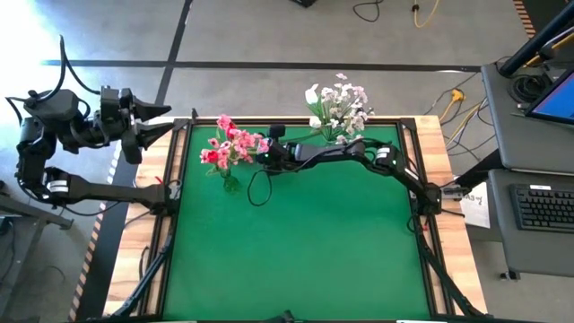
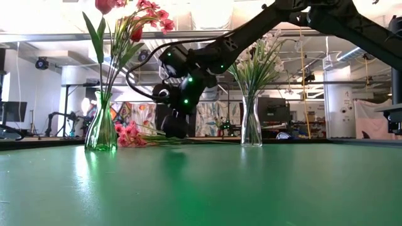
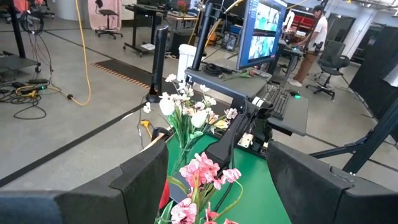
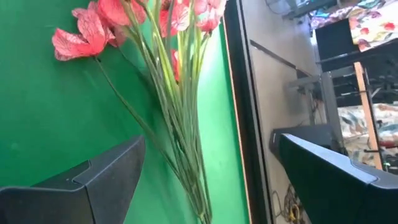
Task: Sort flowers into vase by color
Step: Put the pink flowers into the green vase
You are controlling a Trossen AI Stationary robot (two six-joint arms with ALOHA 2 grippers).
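Observation:
A glass vase (image 2: 100, 129) near the table's far left holds pink and red flowers (image 1: 229, 144). A second glass vase (image 2: 251, 125) at the far edge holds white flowers (image 1: 336, 108). Several pink flowers lie on the green mat beside the first vase, their thin stems (image 2: 201, 140) running toward the white vase. My right gripper (image 2: 176, 129) is open and low over those stems, close to the pink vase; in its wrist view several blossoms show and their stems pass between the open fingers (image 4: 210, 146). My left gripper (image 1: 166, 121) is open, raised beyond the table's far left corner.
The green mat (image 1: 296, 251) is bare across its middle and near side. The right arm (image 1: 377, 157) stretches across the far part of the table in front of the white vase. A desk with a keyboard (image 1: 547, 206) stands off the right edge.

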